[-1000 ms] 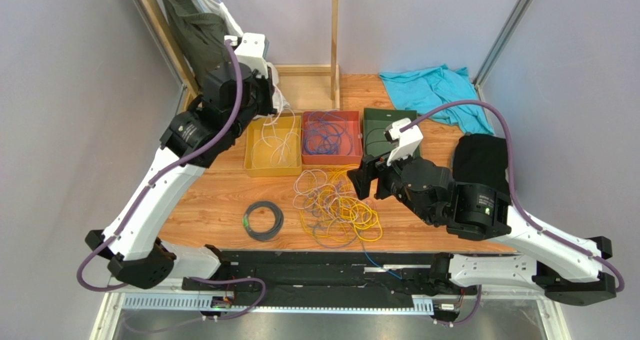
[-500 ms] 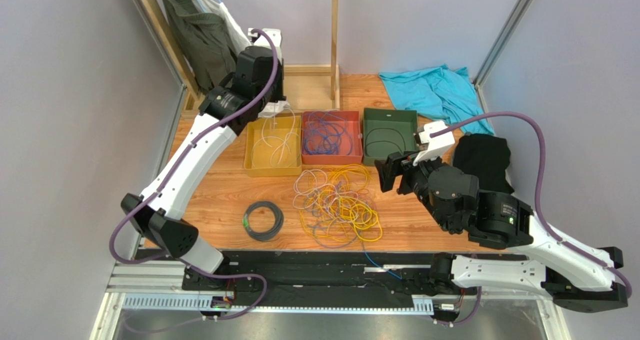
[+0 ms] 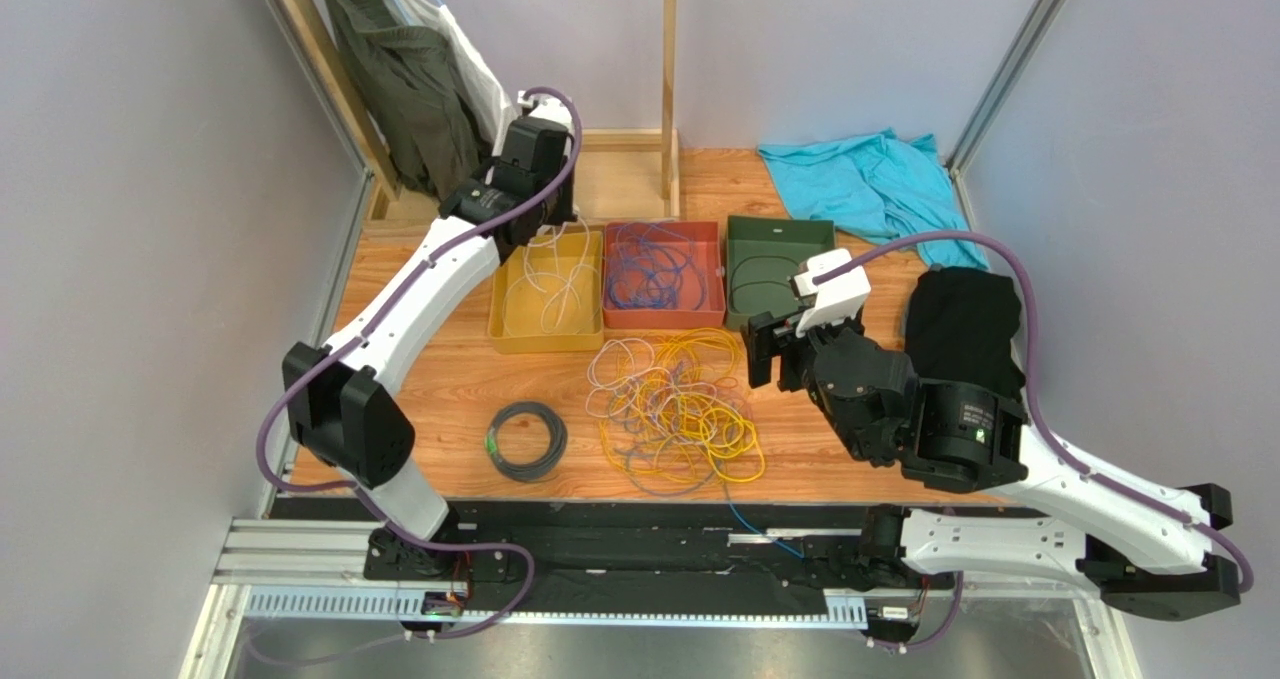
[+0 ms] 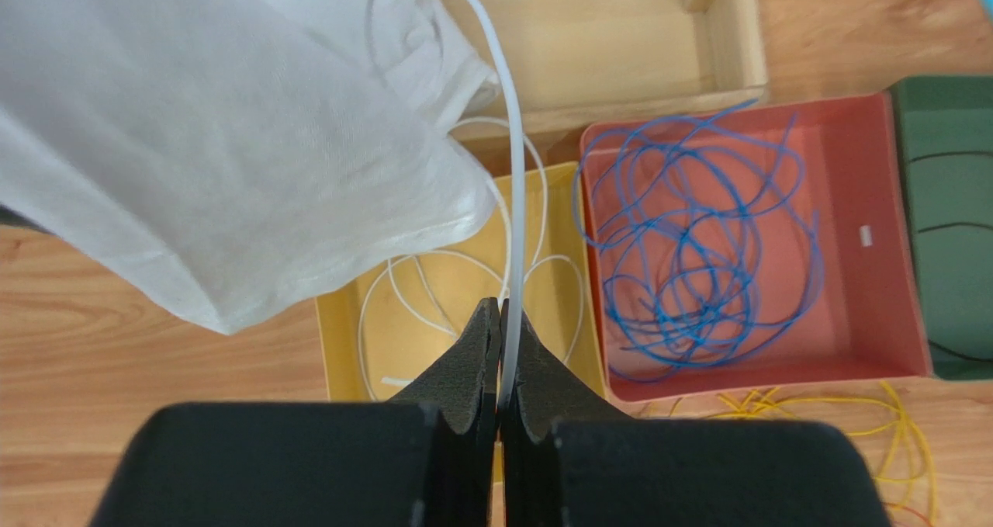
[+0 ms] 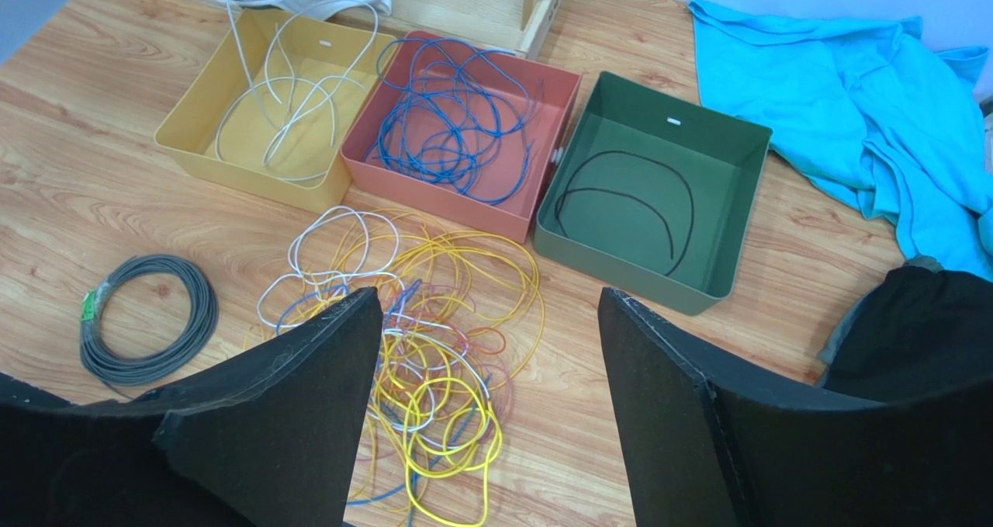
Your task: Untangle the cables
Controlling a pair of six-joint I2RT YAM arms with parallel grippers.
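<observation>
- cables [image 3: 673, 402] are lying tangled on the worktop [image 3: 451, 394], just ahead of the right tool [image 5: 487, 318], which is hanging with fingers spread wide.
- left tool [image 4: 501, 323] is pinching a white cable [image 4: 511, 178] above the yellow tray [image 4: 340, 352].

Three trays stand in a touching row on the bench [image 3: 436, 387]: left tray [image 3: 544, 345], middle tray [image 3: 661, 321], right tray [image 3: 781, 229]. The cable tangle [image 3: 672, 409] lies directly in front of the middle tray, with a coiled cable [image 3: 526, 441] to its left. The left tool [image 4: 501, 312] is above the left tray, clamped on a strand [image 4: 509, 201] running down into it. A cloth [image 3: 872, 177] lies behind the right tray.
</observation>
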